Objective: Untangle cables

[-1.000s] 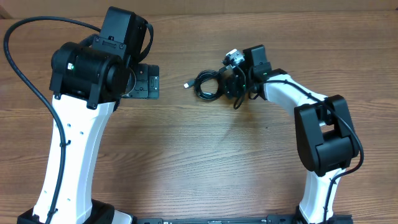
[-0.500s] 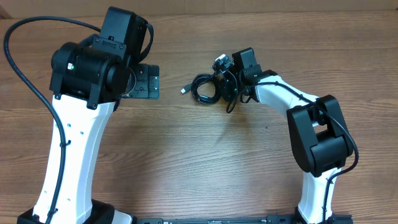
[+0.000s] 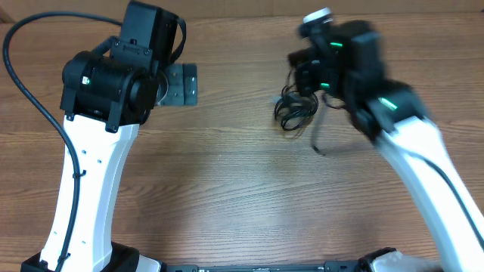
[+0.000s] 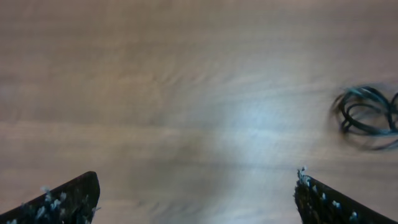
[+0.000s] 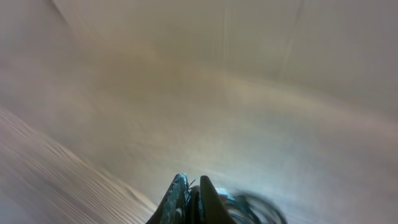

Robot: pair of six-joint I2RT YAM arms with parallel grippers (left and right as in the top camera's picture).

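Note:
The cables (image 3: 296, 112) are a small bundle of thin black loops hanging below my right gripper (image 3: 302, 74), which is blurred and raised above the table. One loose end (image 3: 319, 147) trails down to the right. In the right wrist view the right gripper (image 5: 191, 186) is shut on a black strand, with the blurred coil (image 5: 258, 210) just behind its fingertips. My left gripper (image 3: 184, 85) stands open to the left of the bundle, holding nothing. The left wrist view shows the cables (image 4: 368, 117) at the far right, well apart from the wide-open left gripper (image 4: 196, 194).
The wooden table (image 3: 227, 189) shows in all views. The left arm's thick black base cable (image 3: 23, 68) arcs over the far left. The right arm's white link (image 3: 431, 174) runs down the right side.
My right gripper has shut on the cables and swung up and to the right, lifting the bundle off the table. The left gripper has shifted slightly toward the far edge.

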